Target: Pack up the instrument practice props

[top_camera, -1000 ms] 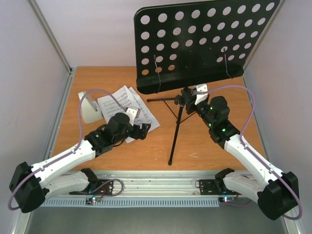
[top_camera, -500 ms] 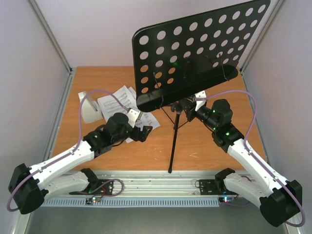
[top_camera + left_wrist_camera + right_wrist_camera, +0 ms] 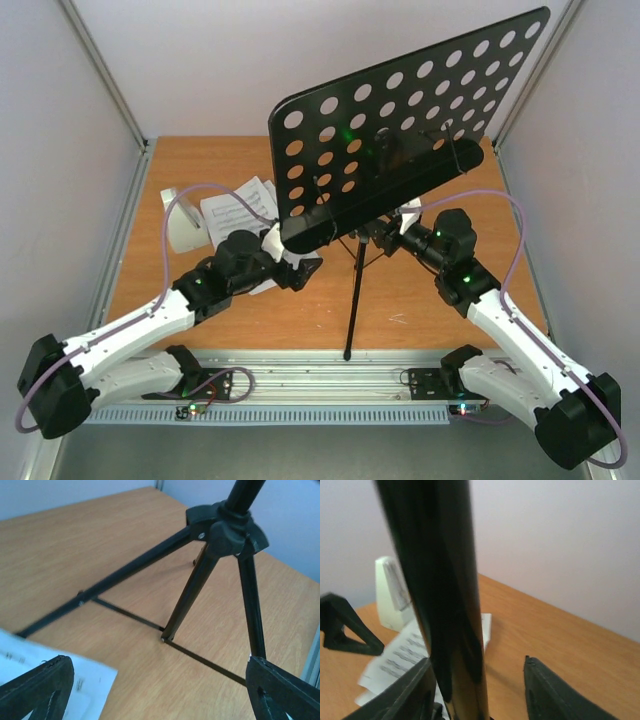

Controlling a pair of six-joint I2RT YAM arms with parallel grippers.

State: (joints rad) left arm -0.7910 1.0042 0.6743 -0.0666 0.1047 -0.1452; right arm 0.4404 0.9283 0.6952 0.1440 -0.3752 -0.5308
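Note:
The black music stand stands mid-table on its tripod, its perforated desk (image 3: 400, 130) tilted down to the left. My right gripper (image 3: 380, 238) is open around the stand's pole (image 3: 450, 605) below the desk; the pole lies against one finger (image 3: 410, 695), with a gap to the other. My left gripper (image 3: 305, 270) is open and empty, well above the table, facing the tripod hub (image 3: 227, 527) and legs. Sheet-music pages (image 3: 235, 215) lie at the left, their corner under my left fingers (image 3: 40, 685). The pale metronome (image 3: 183, 222) stands beyond them and also shows in the right wrist view (image 3: 390, 600). I cannot make out the clear cover.
Grey walls close in the table on the left, back and right. A metal rail (image 3: 320, 385) runs along the near edge between the arm bases. The tripod's thin braces (image 3: 210, 662) lie just above the wood in front of my left gripper.
The stand's desk has tipped further down to the left. My right gripper has shifted toward the near edge at the pole. My left gripper has moved right, toward the tripod.

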